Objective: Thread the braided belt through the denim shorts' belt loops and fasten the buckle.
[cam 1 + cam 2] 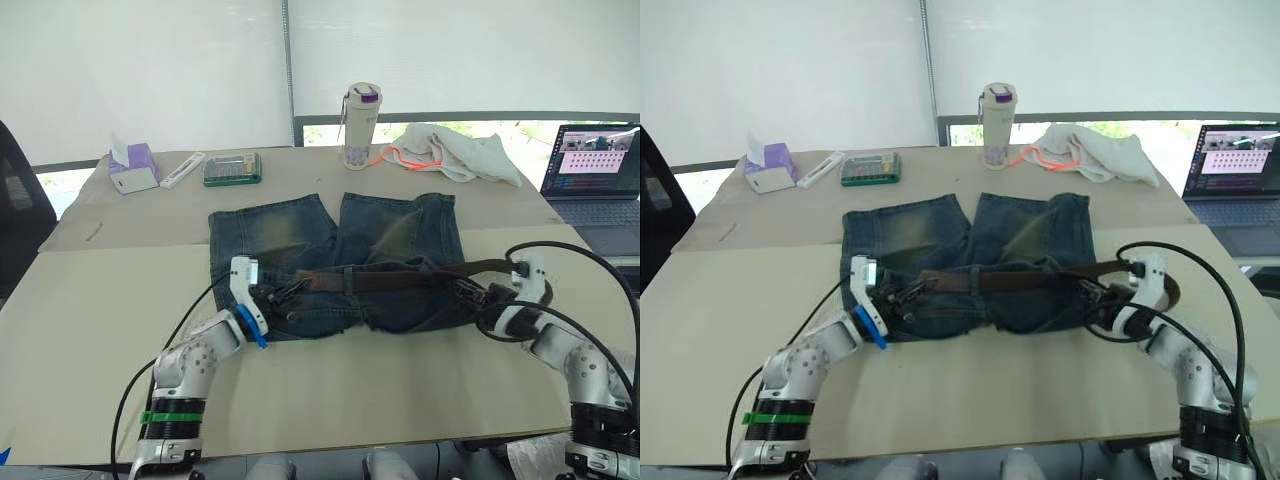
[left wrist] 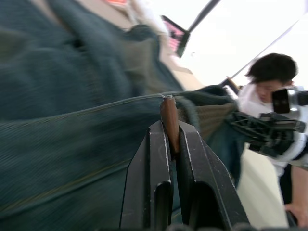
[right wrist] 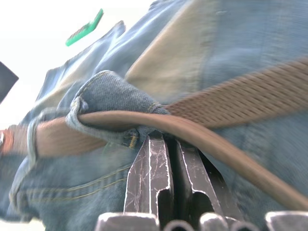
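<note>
The denim shorts (image 1: 390, 235) lie flat mid-table, waistband toward me. The braided belt (image 1: 400, 275) runs along the waistband under a belt loop (image 1: 347, 278). At the belt's left end, my left gripper (image 1: 283, 293) is shut on the brown strap tip (image 2: 169, 120). My right gripper (image 1: 468, 293) is at the right end of the waistband, shut on a bunched denim belt loop (image 3: 108, 96) just beside the belt. From there the strap curves back in a loop past the shorts' edge. The buckle is hidden.
Along the far edge stand a tissue box (image 1: 135, 167), a white remote (image 1: 182, 170), a green case (image 1: 232, 168), a bottle (image 1: 361, 125) and a cream cloth (image 1: 455, 150). A laptop (image 1: 598, 170) sits at the right. A person (image 2: 269, 77) is off to the right, behind my right arm.
</note>
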`<act>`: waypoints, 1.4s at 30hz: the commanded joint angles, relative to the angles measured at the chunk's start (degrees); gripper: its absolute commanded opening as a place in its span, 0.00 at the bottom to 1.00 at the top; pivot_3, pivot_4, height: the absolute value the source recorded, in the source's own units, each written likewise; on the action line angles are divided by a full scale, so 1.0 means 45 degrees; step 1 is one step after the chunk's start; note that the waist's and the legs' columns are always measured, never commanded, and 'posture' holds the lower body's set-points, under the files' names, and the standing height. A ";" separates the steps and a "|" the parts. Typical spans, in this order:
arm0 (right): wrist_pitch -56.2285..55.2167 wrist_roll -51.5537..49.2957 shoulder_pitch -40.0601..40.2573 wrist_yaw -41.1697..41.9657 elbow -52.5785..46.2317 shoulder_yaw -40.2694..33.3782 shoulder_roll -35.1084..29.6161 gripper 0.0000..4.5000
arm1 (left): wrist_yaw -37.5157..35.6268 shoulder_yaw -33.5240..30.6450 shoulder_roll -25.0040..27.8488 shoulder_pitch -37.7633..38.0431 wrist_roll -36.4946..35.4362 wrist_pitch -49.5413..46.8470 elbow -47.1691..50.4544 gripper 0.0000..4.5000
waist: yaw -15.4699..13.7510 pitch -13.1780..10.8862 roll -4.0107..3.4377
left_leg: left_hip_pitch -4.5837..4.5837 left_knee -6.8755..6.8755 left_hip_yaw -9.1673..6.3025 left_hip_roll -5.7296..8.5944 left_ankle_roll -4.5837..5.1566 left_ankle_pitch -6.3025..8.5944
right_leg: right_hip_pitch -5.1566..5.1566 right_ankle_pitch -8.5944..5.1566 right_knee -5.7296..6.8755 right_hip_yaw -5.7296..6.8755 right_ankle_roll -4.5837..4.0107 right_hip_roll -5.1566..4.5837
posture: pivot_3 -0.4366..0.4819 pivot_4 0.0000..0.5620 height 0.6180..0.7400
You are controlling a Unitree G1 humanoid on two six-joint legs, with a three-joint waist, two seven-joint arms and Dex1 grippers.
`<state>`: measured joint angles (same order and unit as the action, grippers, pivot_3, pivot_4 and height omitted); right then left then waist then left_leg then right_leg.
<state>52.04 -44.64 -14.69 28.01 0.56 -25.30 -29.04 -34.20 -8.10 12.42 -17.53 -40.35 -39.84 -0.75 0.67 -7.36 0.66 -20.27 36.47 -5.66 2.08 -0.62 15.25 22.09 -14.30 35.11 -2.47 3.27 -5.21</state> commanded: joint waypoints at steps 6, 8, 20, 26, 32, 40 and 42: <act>0.0580 -0.2301 0.0290 -0.1540 -0.0033 -0.2393 0.0962 0.01 | 0.1317 -0.1833 0.0247 -0.0092 -0.0027 0.1016 0.0002 0.00 | -0.0096 0.0002 -0.0003 | -0.0002 0.0000 -0.0003 0.0003 0.0000 0.0000 | -0.0002 0.0000 -0.0003 0.0003 0.0000 -0.0007 | 0.48 0.27 1.00; 0.0682 -0.2728 0.0335 -0.2042 -0.0032 -0.2703 0.1159 0.01 | 0.1539 -0.2095 0.0194 -0.0138 0.0022 0.1306 -0.0125 0.00 | -0.0099 0.0003 -0.0004 | -0.0002 0.0001 0.0000 0.0002 0.0000 0.0000 | -0.0004 0.0000 -0.0003 0.0003 0.0000 -0.0006 | 0.48 0.27 1.00; 0.0507 -0.6032 0.1148 -0.4634 -0.0335 -0.4511 0.1606 0.01 | 0.1957 -0.2670 0.0128 -0.0070 -0.0445 0.1480 -0.0113 0.00 | -0.0132 0.0004 -0.0008 | -0.0002 0.0000 0.0008 0.0003 0.0000 0.0000 | -0.0005 0.0000 -0.0001 0.0003 0.0001 -0.0006 | 0.48 0.27 1.00; -0.0230 -0.6746 0.1362 -0.5695 -0.0522 -0.4728 0.2087 0.01 | 0.2199 -0.4122 -0.0239 -0.0262 -0.1736 0.1690 -0.0335 0.00 | -0.0097 0.0005 -0.0009 | -0.0002 0.0000 0.0006 -0.0004 0.0001 0.0000 | -0.0004 0.0000 0.0000 0.0004 0.0001 -0.0002 | 0.48 0.27 1.00; -0.0909 -0.6634 0.1412 -0.5024 -0.0828 -0.4341 0.1812 0.01 | 0.1385 -0.3328 -0.0014 0.0178 -0.2319 0.0640 0.0480 0.00 | -0.0156 0.0006 -0.0010 | -0.0004 0.0005 0.0009 0.0006 0.0001 0.0000 | -0.0011 -0.0001 -0.0003 0.0008 0.0003 -0.0007 | 0.48 0.27 1.00; -0.0339 -0.8030 0.2418 -0.2668 -0.1304 -0.4999 -0.0182 0.63 | 0.0836 -0.2653 0.0019 0.1104 -0.4169 -0.0975 0.2392 0.00 | -0.0094 0.0004 -0.0015 | -0.0002 0.0005 0.0008 -0.0002 0.0004 0.0001 | -0.0020 -0.0002 -0.0008 0.0010 0.0003 -0.0004 | 0.48 0.27 1.00; -0.0211 -0.8278 0.2729 -0.2452 -0.1118 -0.5134 -0.0647 0.79 | 0.0894 -0.2647 0.0028 0.1150 -0.4608 -0.1237 0.2611 0.00 | -0.0083 0.0003 -0.0010 | 0.0000 0.0006 0.0009 -0.0004 0.0006 0.0003 | -0.0030 -0.0002 -0.0015 0.0012 0.0003 -0.0001 | 0.48 0.27 1.00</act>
<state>50.50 -79.60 -2.75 15.03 -3.93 -46.65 -30.99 -29.75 -20.12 12.02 -12.16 -58.44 -44.51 8.29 0.30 -7.35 0.62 -20.26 36.49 -5.62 2.06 -0.59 15.26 21.94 -14.31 35.04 -2.43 3.29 -5.21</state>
